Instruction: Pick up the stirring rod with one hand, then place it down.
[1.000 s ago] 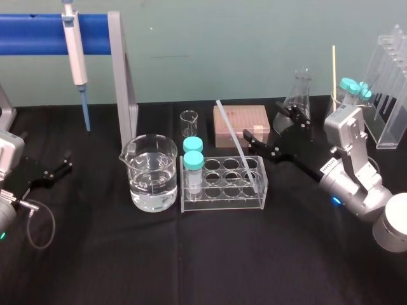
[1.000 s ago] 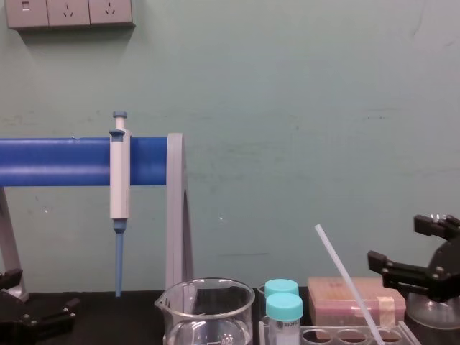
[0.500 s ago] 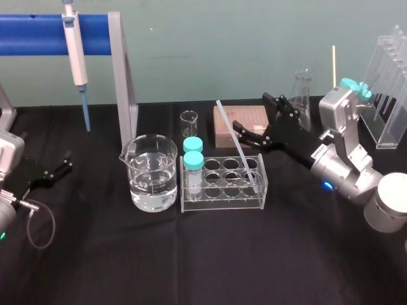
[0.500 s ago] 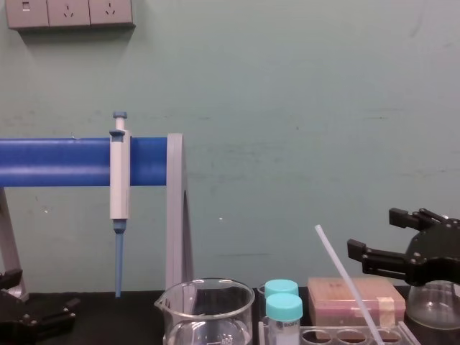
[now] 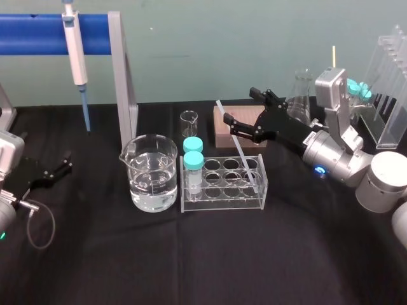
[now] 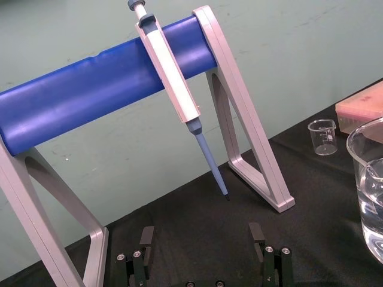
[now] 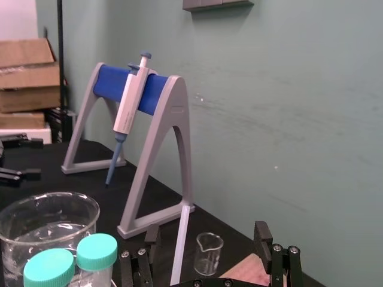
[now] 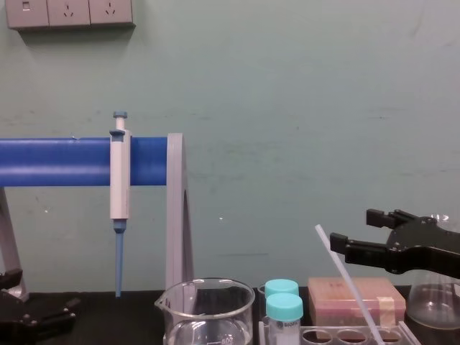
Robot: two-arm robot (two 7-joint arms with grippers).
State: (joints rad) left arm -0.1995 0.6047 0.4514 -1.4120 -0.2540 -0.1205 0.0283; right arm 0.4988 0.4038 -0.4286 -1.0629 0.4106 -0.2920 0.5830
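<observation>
The stirring rod point(image 5: 245, 164) is a thin translucent white rod leaning in the clear tube rack point(image 5: 222, 198), its top tilted toward the back left. My right gripper point(image 5: 240, 105) is open and level with the rod's upper part, close beside it. In the right wrist view the rod point(image 7: 181, 245) rises between the two fingers, nearer one of them, and neither finger touches it. From the chest the rod point(image 8: 345, 277) slants up just below the right gripper point(image 8: 352, 228). At the table's left edge my left gripper point(image 5: 54, 168) rests open and empty, seen again from its own wrist point(image 6: 201, 234).
A large beaker of water point(image 5: 152, 175) and two teal-capped vials point(image 5: 193, 162) stand left of the rod. A small beaker point(image 5: 189, 122), a pink box point(image 5: 240, 121) and a flask point(image 5: 302, 95) sit behind. A pipette point(image 5: 75, 44) hangs on the blue stand point(image 5: 38, 35).
My right gripper has moved left and slightly up, from beside the flask to the rod's upper part, staying open. The rod and the left arm have not moved.
</observation>
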